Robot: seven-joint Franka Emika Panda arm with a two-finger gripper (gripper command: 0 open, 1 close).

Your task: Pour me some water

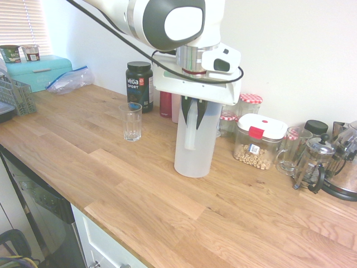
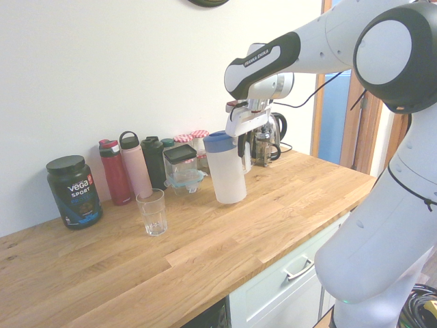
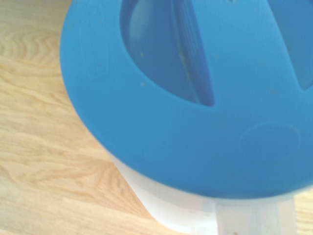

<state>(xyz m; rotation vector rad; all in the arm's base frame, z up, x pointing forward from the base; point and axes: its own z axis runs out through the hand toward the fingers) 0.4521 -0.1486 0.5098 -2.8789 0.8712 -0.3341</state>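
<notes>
Water jug (image 1: pixel 195 142), one, beside one glass (image 1: pixel 131 121); tool (image 1: pixel 196 106) closed around its handle (image 1: pixel 191 127).

We're seeing bright daylight coming through the blinds (image 1: pixel 22 22), washing out the white wall (image 1: pixel 301 50), soft shadows lying on the wooden counter (image 1: pixel 167 206), wrist view going blurry on the blue lid (image 3: pixel 161 122), edges bending slightly.

Two wide cameras face the table (image 1: pixel 167 212) from opposite ends, sharing the jug (image 1: pixel 194 142); the wrist camera looks down close onto its lid (image 3: pixel 195 122).
</notes>
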